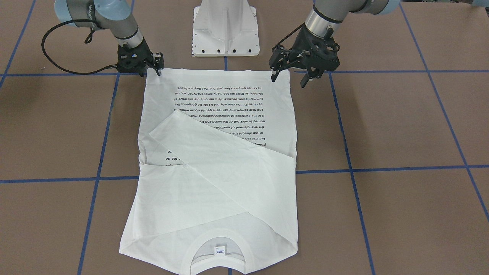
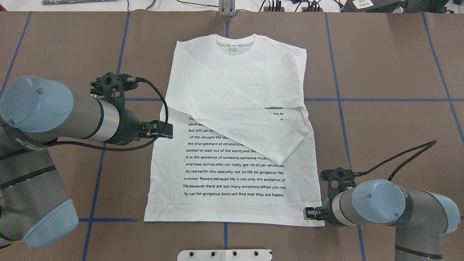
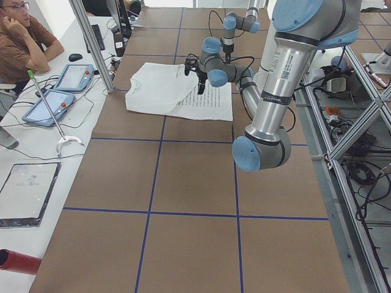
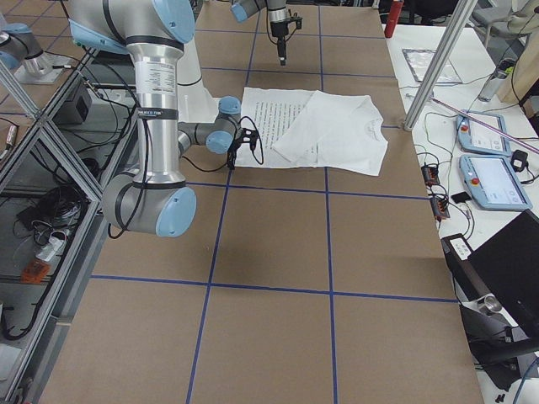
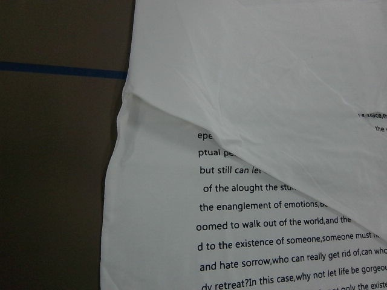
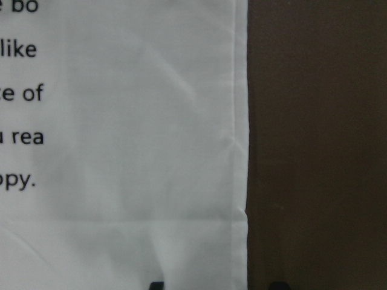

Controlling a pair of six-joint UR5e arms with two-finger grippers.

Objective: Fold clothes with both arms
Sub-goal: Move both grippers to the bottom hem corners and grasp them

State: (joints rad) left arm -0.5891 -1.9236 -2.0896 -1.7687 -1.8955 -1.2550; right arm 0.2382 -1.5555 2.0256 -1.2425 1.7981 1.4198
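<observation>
Only properly readable thing here is the black print on the white shirt (image 2: 232,170). Lowest lines, from overhead: "dy retreat?In this case,why not let life be gorgeous like / summer flowers,because life is not only the existence of / life,because there are too many emotions.When you rea / lly can be gorgeous born,will find that they are happy." Higher lines get cut off under the folded sleeve (image 2: 246,119), e.g. "the enanglement of emotions,". The neck label (image 2: 233,47) has tiny blue print, too small to read.

printed text (image 2: 232,172) partly under folded sleeve (image 2: 246,116) | right gripper (image 6: 216,286) (wrist view) cut by bottom edge
</observation>
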